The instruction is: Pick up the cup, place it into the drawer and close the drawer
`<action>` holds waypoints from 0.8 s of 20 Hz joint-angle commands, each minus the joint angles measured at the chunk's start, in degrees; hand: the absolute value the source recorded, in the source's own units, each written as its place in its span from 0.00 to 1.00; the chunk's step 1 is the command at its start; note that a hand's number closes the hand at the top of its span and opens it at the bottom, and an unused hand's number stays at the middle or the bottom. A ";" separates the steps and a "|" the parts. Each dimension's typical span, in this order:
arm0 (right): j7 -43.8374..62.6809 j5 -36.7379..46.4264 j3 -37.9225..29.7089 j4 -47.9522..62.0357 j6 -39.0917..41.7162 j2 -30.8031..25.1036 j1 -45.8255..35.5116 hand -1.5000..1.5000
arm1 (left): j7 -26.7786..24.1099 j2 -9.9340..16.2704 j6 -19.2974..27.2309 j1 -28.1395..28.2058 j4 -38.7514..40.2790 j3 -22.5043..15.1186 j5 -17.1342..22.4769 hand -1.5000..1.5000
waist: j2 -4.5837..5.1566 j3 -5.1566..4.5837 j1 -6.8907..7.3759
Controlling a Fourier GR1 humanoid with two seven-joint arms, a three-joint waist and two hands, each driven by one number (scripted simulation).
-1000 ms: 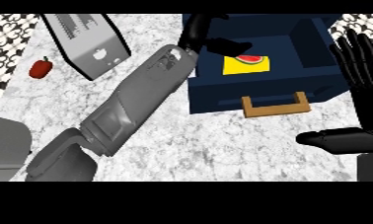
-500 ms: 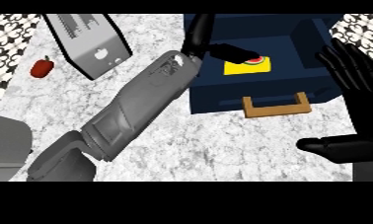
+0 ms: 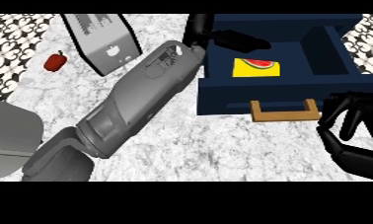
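Observation:
The navy drawer [image 3: 218, 99] stands pulled out, its wooden handle [image 3: 284, 111] facing me. Inside it lies the cup [image 3: 256, 67], yellow with a watermelon picture, free of any hand. My left hand [image 3: 227, 39] hovers at the drawer's back left, just beyond the cup, its fingers stretched out to the right and holding nothing. My left forearm runs up from the lower left. My right hand [image 3: 345, 119] hangs at the right edge, just right of the handle, with fingers loosely bent downward around nothing.
A grey-and-white box-shaped appliance [image 3: 102, 40] lies at the back left. A small red fruit [image 3: 55, 61] sits near the counter's left edge. A grey rounded object [image 3: 15, 139] shows at the lower left. Marble counter lies in front of the drawer.
My left hand has lifted off the cup, which now lies fully uncovered in the drawer. My right hand has dropped from fingers-up at the right edge down toward the drawer handle.

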 commanded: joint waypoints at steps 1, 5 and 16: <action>4.05 1.75 0.23 -3.19 0.98 -2.95 0.02 1.00 | 2.84 4.20 -1.62 2.00 -5.69 2.18 0.49 0.00 | -0.47 -0.05 1.86; 1.49 12.92 4.51 -4.90 -1.44 -0.85 3.13 1.00 | 3.09 6.41 -0.74 7.75 -10.92 2.24 -0.91 0.00 | -0.49 -0.03 2.14; -3.73 33.37 12.43 8.98 -9.70 2.36 -3.24 1.00 | 8.44 17.74 -4.33 21.93 -29.73 6.51 0.09 0.00 | -0.30 0.01 3.48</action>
